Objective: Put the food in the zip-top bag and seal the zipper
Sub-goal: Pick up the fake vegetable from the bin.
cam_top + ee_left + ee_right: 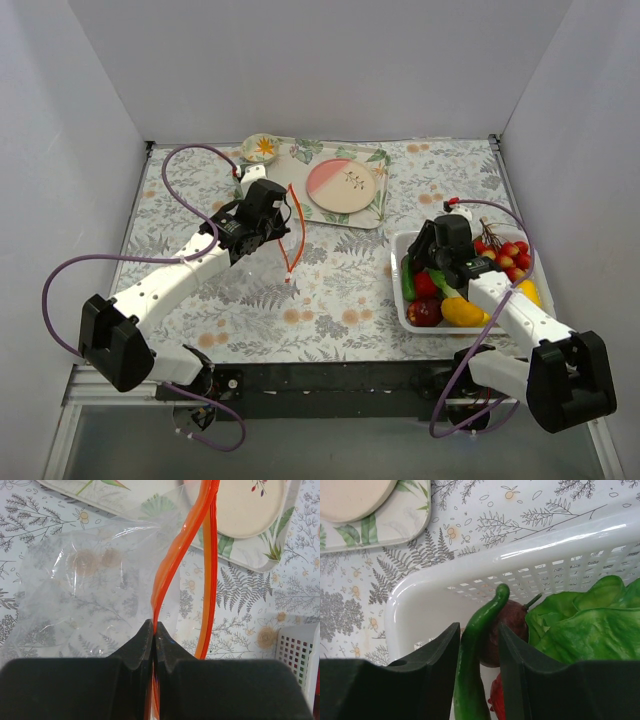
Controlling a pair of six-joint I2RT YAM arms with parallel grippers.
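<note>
**Over the Leafy Cloth: Bag Mouth Held Open, Nothing Inside Yet**

On your left side, the left gripper (154, 630) has its black jaws pressed together on one lip of the thin red-orange zipper (172, 565). It holds that edge of the clear, floppy zip-top bag (85, 595) up above the fern-printed tablecloth (330, 300). The other lip hangs free just beside it, so the mouth gapes. That, I judge, is the reason for the hold: it gives you an opening to drop food into. Through the film the bag looks empty. It sits near the flowered tray (260, 555) and apart from the white slotted plastic basket (555, 540).

On your right, the right gripper (479, 635) is down inside the basket. Its jaws are spread around a long, curved green vegetable-like piece (470, 680), with a gap on one side, so it is not clamped. A dark red round fruit (512, 625) sits just behind, beside the green lettuce (585, 625). The red cherries (510, 255) and the yellow lemon-like fruit (462, 312) also lie in the basket. If you want fruit, the dark red one looks a better target than the green piece.
</note>
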